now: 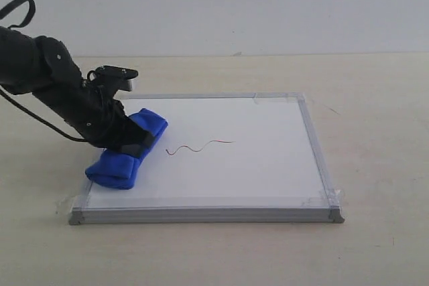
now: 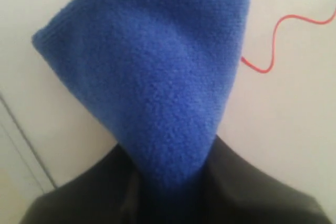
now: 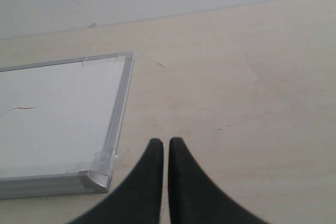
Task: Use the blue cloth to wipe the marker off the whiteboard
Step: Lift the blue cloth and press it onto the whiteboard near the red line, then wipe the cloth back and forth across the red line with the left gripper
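In the exterior view, the left gripper (image 1: pixel 134 142) is clamped around the middle of the blue cloth (image 1: pixel 117 169). It holds the cloth down on the whiteboard (image 1: pixel 201 214) near the board's left edge, just beside the marker (image 1: pixel 201 146), probably so that one sweep can cover the line.

In the left wrist view, the pinched cloth fans out over the whiteboard, with the squiggle's end close by.

In the right wrist view, the right gripper (image 3: pixel 165 150) is closed on nothing over the table (image 3: pixel 252 77), just off the whiteboard's corner. It seems parked out of the way.

There are one board, one cloth, one squiggle and two grippers.
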